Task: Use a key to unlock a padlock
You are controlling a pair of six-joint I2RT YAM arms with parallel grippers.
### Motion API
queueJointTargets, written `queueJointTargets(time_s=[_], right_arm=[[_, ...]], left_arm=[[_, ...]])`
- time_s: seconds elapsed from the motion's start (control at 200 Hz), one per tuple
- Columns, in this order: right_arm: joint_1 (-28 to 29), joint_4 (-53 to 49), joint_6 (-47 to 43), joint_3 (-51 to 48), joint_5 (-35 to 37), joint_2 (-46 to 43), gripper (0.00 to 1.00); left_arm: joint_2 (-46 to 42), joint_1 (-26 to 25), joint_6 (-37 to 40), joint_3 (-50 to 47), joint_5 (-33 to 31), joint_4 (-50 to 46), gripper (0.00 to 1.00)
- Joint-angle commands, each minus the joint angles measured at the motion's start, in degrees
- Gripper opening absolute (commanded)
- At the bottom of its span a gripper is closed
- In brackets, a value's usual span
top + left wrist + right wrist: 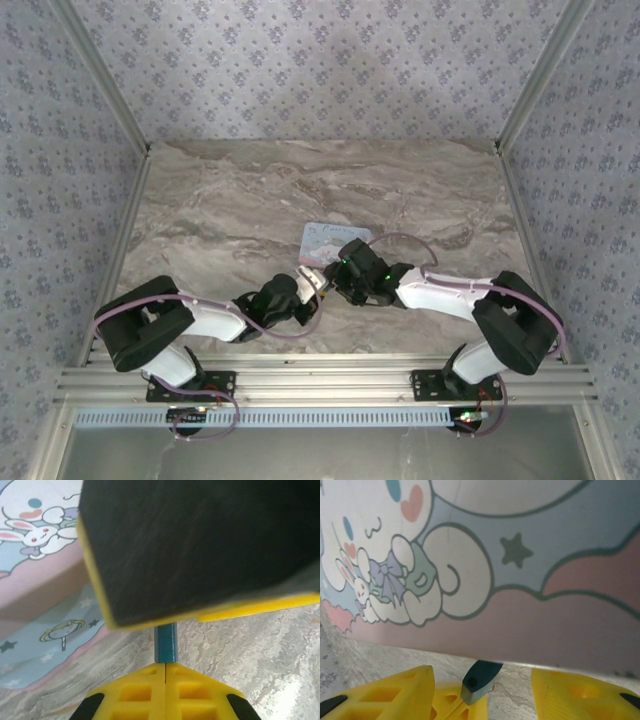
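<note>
The tiny dark teal key is pinched at its lower end by my left gripper, whose yellow fingers are shut on it just above the marble table. In the right wrist view the key shows the dark hole in its teal head to the camera. My right gripper is open, one yellow finger on each side of the key without touching it. One of its dark pads looms over the key in the left wrist view. From above, both grippers meet mid-table. The key is in view.
A light blue cartoon-printed tin lies flat on the marble table just beyond the grippers; its side wall is close behind the key. Aluminium frame rails border the table left and right.
</note>
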Motion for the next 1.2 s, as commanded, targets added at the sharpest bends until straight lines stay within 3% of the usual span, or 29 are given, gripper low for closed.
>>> queueJointTargets(time_s=[0.0, 0.135, 0.285, 0.375, 0.63, 0.884, 1.054, 1.194], right_arm=[[0.47, 0.32, 0.34, 1.52, -0.39, 0.89, 0.53], [0.79, -0.17, 0.23, 2.04, -0.43, 1.18, 0.5], [1.02, -0.39, 0.23, 2.14, -0.33, 1.34, 0.35], [1.03, -0.46, 0.16, 2.17, -0.33, 1.51, 0.31], [1.04, -0.56, -0.21, 3.53, -1.1, 2.63, 0.38], [0.98, 0.61, 0.2, 3.46, -2.07, 3.36, 0.36], [0.83, 1.93, 0.85, 2.4, -1.65, 2.27, 0.46], [0.7, 1.98, 0.72, 2.18, -1.64, 1.95, 0.47]], left_arm=[[-1.13, -1.1, 3.15, 1.99, -1.84, -1.87, 0.0], [-1.13, -1.58, 2.98, 2.86, -3.54, -2.93, 0.0], [-1.69, -1.85, 3.2, 3.05, -4.65, -3.56, 0.0], [-2.03, -1.94, 3.51, 3.12, -4.77, -4.05, 0.0], [-2.38, -2.46, 4.15, 3.89, -5.1, -5.32, 0.0], [-1.88, -2.77, 3.35, 3.86, -4.53, -3.69, 0.0], [-1.37, -2.78, 2.12, 3.43, -4.33, -2.59, 0.0], [-1.09, -2.77, 0.47, 2.61, -3.85, -0.31, 0.0]])
